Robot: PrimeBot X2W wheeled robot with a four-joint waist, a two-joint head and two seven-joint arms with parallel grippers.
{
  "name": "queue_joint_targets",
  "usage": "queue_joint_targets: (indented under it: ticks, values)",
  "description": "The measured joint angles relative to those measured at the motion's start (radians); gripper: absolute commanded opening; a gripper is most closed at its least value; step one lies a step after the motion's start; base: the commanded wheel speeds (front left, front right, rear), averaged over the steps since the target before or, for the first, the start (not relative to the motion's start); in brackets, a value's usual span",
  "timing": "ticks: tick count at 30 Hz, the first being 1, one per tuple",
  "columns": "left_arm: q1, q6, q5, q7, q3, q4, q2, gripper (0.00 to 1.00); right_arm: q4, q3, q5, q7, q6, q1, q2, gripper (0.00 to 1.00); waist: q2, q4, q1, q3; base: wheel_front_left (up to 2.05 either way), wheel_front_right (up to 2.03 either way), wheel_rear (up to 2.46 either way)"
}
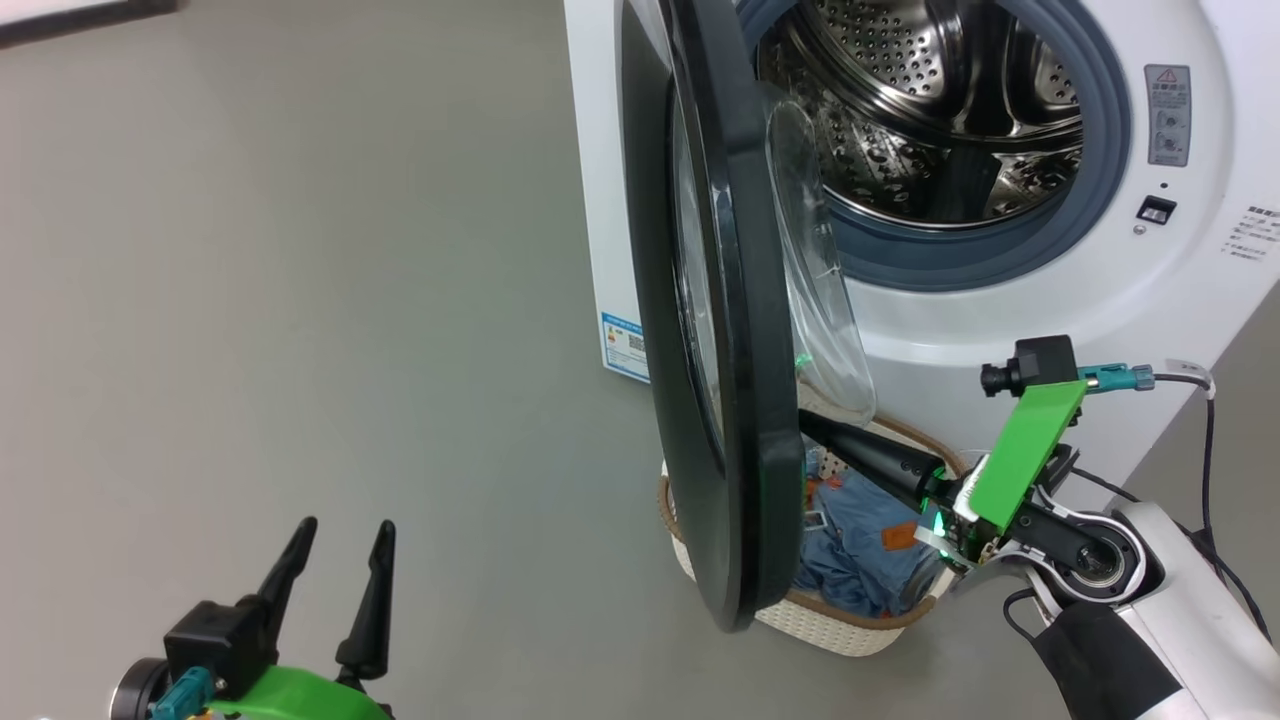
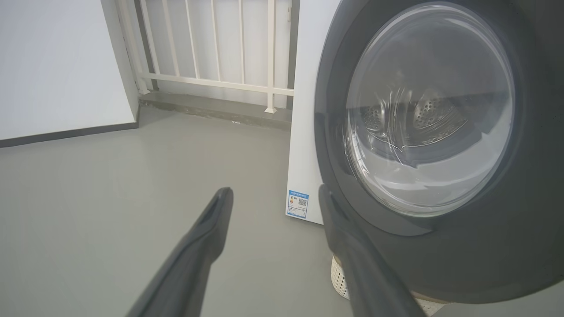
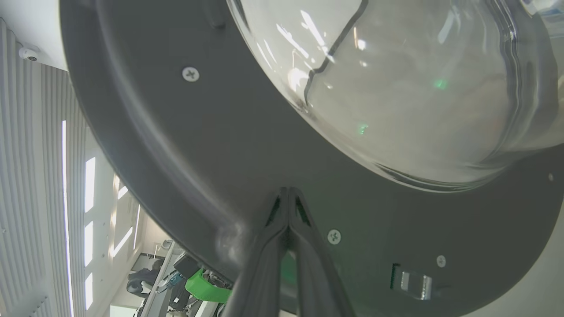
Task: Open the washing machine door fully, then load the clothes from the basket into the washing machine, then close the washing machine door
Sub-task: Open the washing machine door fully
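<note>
Plainly the step in hand is opening the washing machine door point(image 1: 745, 400) fully: in the head view it stands roughly edge-on, swung about halfway out from the washing machine point(image 1: 1000, 330), with the steel drum point(image 1: 930, 110) exposed behind it and its lower rim hanging over the basket point(image 1: 830, 625) on the floor just in front of the machine. The clothes point(image 1: 860, 540), blue with an orange patch, lie in that basket, partly screened by the door, so I judge no loading can begin until the door clears them. To do this well the push should follow the door's arc rather than run in a straight line, or the tips may skid across the glossy surface; contact should stay on the dark inner frame and off the bulging glass bowl point(image 1: 815, 270), and the arm should pass above the basket without knocking it. The right gripper point(image 3: 288, 191) is closed, its two fingers pressed together with nothing between them, and the right wrist view shows the joined tips against the door's dark inner face, just below the glass and near a screw point(image 3: 334, 236); it acts as a pusher, not a clamp. The left gripper point(image 1: 345, 528) is spread wide and empty, low over the bare floor on the door's outer side and apart from it in the head view; it may need to move aside if the swinging door comes its way
</note>
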Motion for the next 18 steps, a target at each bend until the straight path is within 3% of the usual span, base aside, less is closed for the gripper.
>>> queue_joint_targets:
  ticks: [5,7,8,9,10,11,18]
  values:
    - [0.0,0.0,-0.004,0.0,-0.004,0.002,0.002,1.0,-0.017,-0.01,-0.002,-0.009,0.0,0.001,0.001,0.0,0.0,-0.025,0.0,-0.007,0.0,0.0,0.0]
    - [0.0,0.0,-0.004,0.0,-0.006,0.003,0.002,1.0,-0.022,-0.014,-0.005,-0.019,0.0,0.001,0.0,0.39,0.0,-0.04,0.0,-0.009,0.0,0.0,0.0]
    - [0.0,0.0,-0.005,0.0,-0.007,0.003,0.002,1.0,-0.025,-0.016,-0.011,-0.024,0.0,0.001,0.0,0.47,0.0,-0.047,0.0,-0.01,0.0,0.0,0.0]
    - [0.0,0.0,-0.006,0.0,-0.008,0.003,0.002,1.0,-0.03,-0.018,-0.013,-0.025,0.0,0.002,-0.001,0.67,0.0,-0.055,0.0,-0.011,0.0,0.0,0.0]
    - [0.0,0.0,-0.007,0.0,-0.01,0.003,0.002,1.0,-0.035,-0.02,-0.017,-0.028,0.0,0.004,-0.001,0.96,0.0,-0.063,0.0,-0.012,0.0,0.0,0.0]
    - [0.0,0.0,-0.007,0.0,-0.011,0.004,0.002,1.0,-0.04,-0.023,-0.022,-0.035,0.0,0.006,-0.002,1.0,0.0,-0.072,0.0,-0.013,0.0,0.0,0.0]
    - [0.001,0.001,-0.01,-0.002,-0.017,0.005,0.002,1.0,-0.09,-0.038,-0.078,-0.109,0.0,0.03,-0.022,1.0,0.0,-0.137,0.0,-0.021,0.0,0.0,0.0]
